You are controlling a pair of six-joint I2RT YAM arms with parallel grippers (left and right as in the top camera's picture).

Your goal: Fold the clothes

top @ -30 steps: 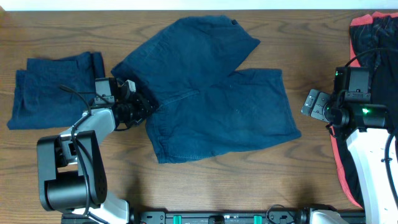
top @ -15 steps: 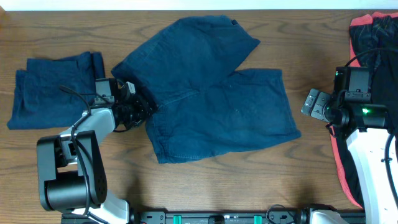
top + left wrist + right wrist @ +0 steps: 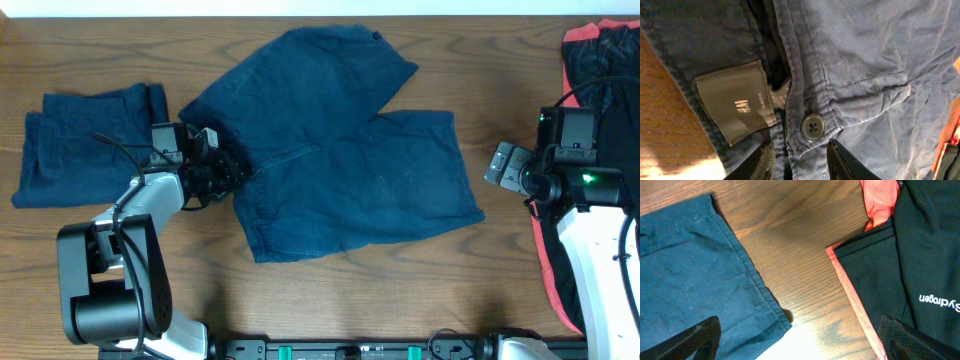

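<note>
Dark navy shorts lie spread flat mid-table, two legs pointing right, waistband at the left. My left gripper is at the waistband. In the left wrist view its fingers are part open over the waistband just below a dark button, next to a grey label. My right gripper is open and empty over bare wood right of the lower leg. In the right wrist view its fingers straddle the gap between the leg hem and a black and coral garment.
A second pair of navy shorts lies folded at the far left. The black garment with coral-red panels lies along the right edge, partly under the right arm. The table's front edge runs below the shorts.
My left wrist has shifted very slightly to the left at the waistband. The shorts and the right arm have not visibly moved.
</note>
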